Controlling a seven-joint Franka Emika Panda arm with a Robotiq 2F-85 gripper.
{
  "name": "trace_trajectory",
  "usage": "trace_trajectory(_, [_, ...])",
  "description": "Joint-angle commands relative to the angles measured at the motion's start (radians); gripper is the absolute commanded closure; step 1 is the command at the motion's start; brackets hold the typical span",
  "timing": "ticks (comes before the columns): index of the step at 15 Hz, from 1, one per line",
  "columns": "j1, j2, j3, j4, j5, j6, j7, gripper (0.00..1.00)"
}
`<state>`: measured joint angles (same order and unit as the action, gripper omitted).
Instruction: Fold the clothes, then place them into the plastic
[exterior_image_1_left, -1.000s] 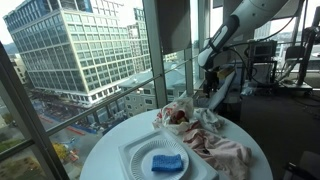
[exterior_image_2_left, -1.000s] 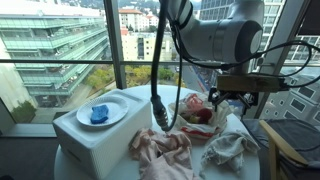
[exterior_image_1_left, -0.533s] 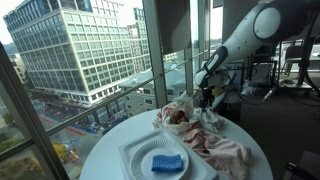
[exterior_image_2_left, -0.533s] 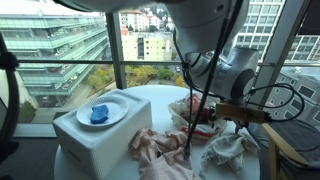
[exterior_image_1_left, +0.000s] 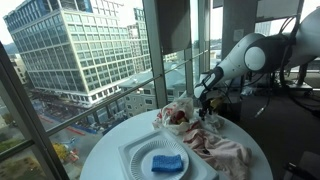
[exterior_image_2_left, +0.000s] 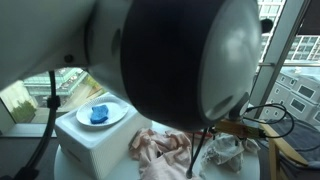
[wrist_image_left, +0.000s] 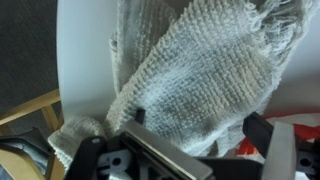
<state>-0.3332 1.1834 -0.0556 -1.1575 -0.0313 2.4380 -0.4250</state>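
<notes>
The gripper (wrist_image_left: 198, 125) hangs low over an off-white cloth (wrist_image_left: 190, 80) at the rim of the round white counter (wrist_image_left: 85, 50). In the wrist view its jaws stand well apart, one black tip at the lower middle and one at the lower right, with nothing clamped between them. The cloth is coarse and loosely knitted, bunched in soft folds, with a frayed fringe at the upper right. A wooden chair (wrist_image_left: 25, 110) shows at the lower left, past the counter's edge.

In an exterior view the clothes (exterior_image_1_left: 190, 122) lie in a crumpled heap right of centre, just beneath the gripper (exterior_image_1_left: 203, 103). A pale pink garment (exterior_image_1_left: 228, 153) trails from them to the lower right. At the bottom centre a round plate on a white box (exterior_image_1_left: 135, 155) carries a blue sponge (exterior_image_1_left: 166, 162).

In an exterior view the glossy rounded arm (exterior_image_2_left: 170, 70) fills most of the frame. Below it show the pink garment (exterior_image_2_left: 160, 148) and the sponge (exterior_image_2_left: 99, 114) on a blocky white box (exterior_image_2_left: 85, 138).
</notes>
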Motion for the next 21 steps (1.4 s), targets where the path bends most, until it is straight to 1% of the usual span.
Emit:
trace_trajectory(1, [-0.006, 0.09, -0.002, 0.143, -0.015, -0.063, 0.017, 0.25])
trace_trajectory(3, [-0.01, 0.093, 0.007, 0.153, -0.011, -0.073, 0.007, 0.41])
trace_trajectory(4, [-0.006, 0.093, 0.002, 0.16, -0.016, -0.09, 0.005, 0.51])
trace_trajectory(6, [-0.002, 0.088, -0.01, 0.166, -0.028, -0.115, 0.004, 0.64])
trace_trajectory(7, [-0.002, 0.08, -0.014, 0.163, -0.031, -0.127, 0.003, 0.73])
trace_trajectory(8, [0.002, 0.067, -0.024, 0.151, -0.041, -0.141, 0.005, 0.79])
trace_trajectory(9, [0.014, 0.05, -0.047, 0.136, -0.049, -0.166, 0.01, 0.88])
trace_trajectory(10, [0.02, 0.027, -0.06, 0.115, -0.064, -0.181, 0.012, 0.95])
trace_trajectory(11, [0.033, 0.003, -0.081, 0.098, -0.082, -0.215, 0.022, 0.99])
trace_trajectory(13, [0.063, -0.054, -0.127, 0.062, -0.121, -0.248, 0.05, 1.0])
trace_trajectory(14, [0.079, -0.086, -0.15, 0.046, -0.137, -0.27, 0.073, 0.98])
trace_trajectory(16, [0.118, -0.166, -0.194, 0.003, -0.171, -0.273, 0.122, 0.98])
trace_trajectory(18, [0.139, -0.244, -0.206, -0.039, -0.176, -0.259, 0.139, 0.98])
trace_trajectory(21, [0.16, -0.386, -0.194, -0.139, -0.16, -0.211, 0.123, 0.98])
